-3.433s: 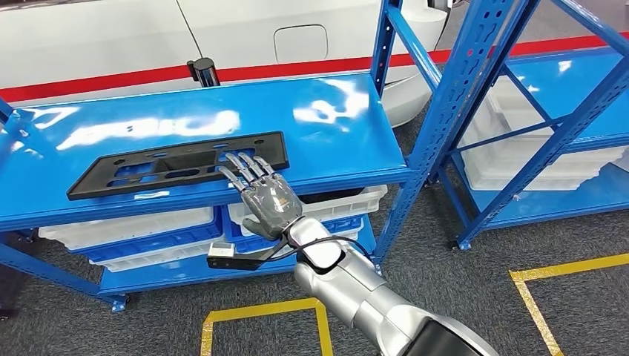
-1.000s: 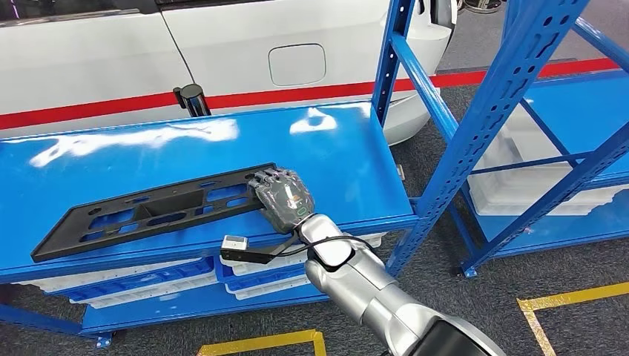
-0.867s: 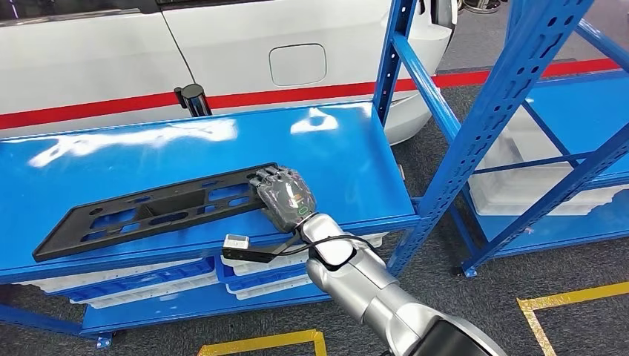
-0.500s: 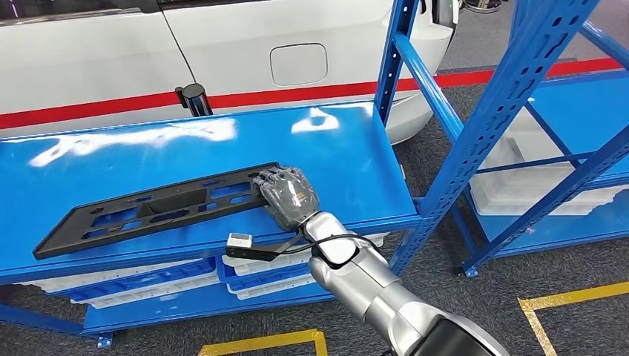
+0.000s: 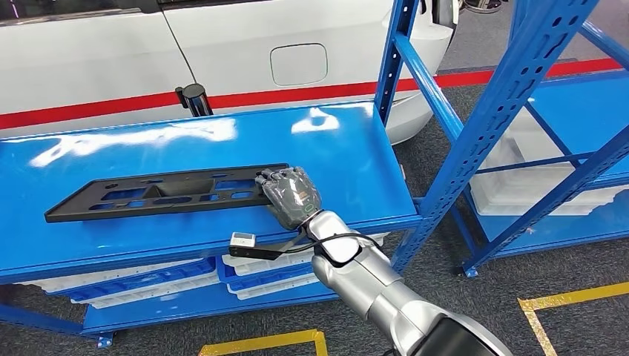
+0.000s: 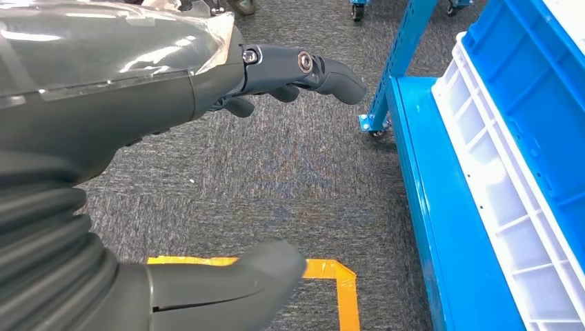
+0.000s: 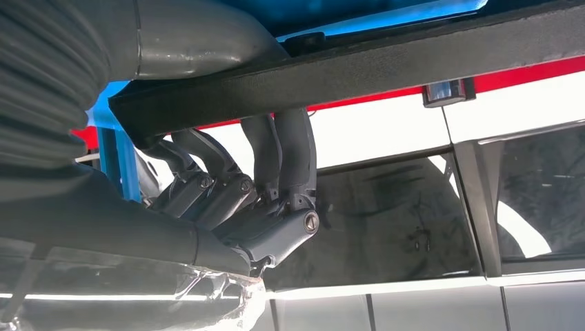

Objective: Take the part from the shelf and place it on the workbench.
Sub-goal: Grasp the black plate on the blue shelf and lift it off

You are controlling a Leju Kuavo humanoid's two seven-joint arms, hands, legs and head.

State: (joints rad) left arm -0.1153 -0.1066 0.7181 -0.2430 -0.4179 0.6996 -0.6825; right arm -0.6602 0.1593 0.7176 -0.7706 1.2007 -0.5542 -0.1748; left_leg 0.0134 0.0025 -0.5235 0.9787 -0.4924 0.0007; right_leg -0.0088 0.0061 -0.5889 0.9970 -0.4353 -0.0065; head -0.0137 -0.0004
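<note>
Black plastic part [image 5: 159,194] is clamped at its right end by the right hand [image 5: 291,196], still on the blue shelf [image 5: 356,159]; the left hand [image 6: 172,89] hangs slack, fingers apart.

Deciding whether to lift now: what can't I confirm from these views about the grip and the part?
- Right hand thumb: in the head view the hand's back hides it.
- Black part far end: cut off by the picture edge in the right wrist view.

Long black part [image 5: 159,193] (cutouts) on blue shelf [image 5: 348,156]
</note>
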